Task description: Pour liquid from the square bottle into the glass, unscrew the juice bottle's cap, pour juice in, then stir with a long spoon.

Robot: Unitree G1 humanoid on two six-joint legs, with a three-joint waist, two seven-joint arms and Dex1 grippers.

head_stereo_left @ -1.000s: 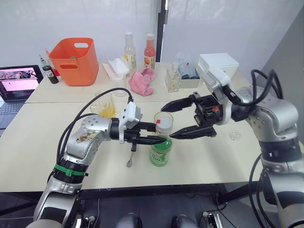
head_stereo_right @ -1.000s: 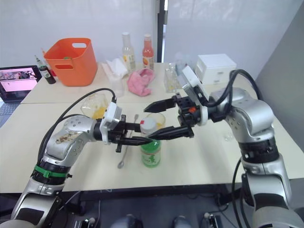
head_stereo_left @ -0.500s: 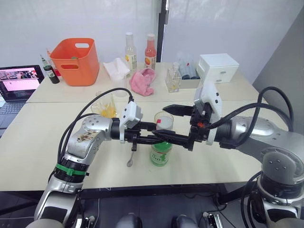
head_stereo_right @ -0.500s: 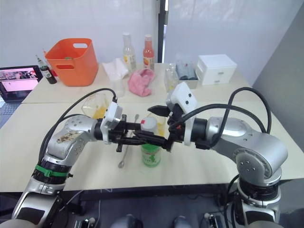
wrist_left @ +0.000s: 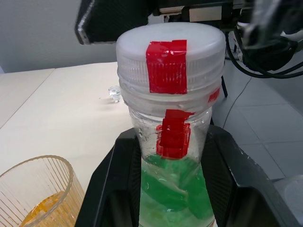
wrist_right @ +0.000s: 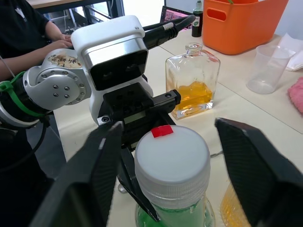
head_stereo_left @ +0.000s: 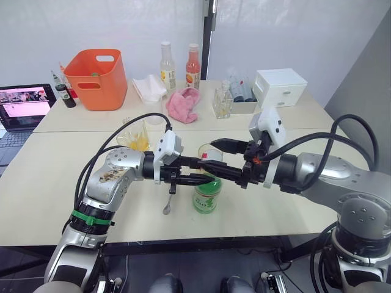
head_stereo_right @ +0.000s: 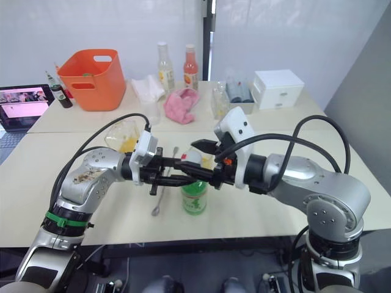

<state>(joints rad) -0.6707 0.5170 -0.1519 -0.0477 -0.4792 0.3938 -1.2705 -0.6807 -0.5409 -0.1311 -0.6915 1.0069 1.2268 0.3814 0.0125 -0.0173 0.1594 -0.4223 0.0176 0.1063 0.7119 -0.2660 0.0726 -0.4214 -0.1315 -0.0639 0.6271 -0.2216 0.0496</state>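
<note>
The juice bottle (head_stereo_left: 206, 196), holding green juice (wrist_left: 173, 189), stands near the table's front edge. My left gripper (head_stereo_left: 204, 173) is shut on its neck, just under the white cap (wrist_right: 173, 151) with its red mark. My right gripper (head_stereo_left: 212, 157) reaches in from the right, open. Its fingers (wrist_right: 94, 175) stand on either side of the cap, apart from it. The glass (wrist_left: 38, 189), with orange liquid at the bottom, stands just behind the bottle. The square bottle (head_stereo_left: 135, 138) is behind my left arm. The long spoon (head_stereo_left: 168, 201) lies on the table under my left gripper.
At the back stand an orange basket (head_stereo_left: 96, 78), two tall slim bottles (head_stereo_left: 166, 61), a pink cloth (head_stereo_left: 183, 104), a white box (head_stereo_left: 280, 84) and a frosted cup (wrist_right: 265, 71). A laptop (head_stereo_left: 24, 104) sits far left. A person (wrist_right: 28, 28) sits off to my left.
My right arm has swung in from the right and turned, bringing its open fingers around the cap. My left gripper and the juice bottle have stayed put.
</note>
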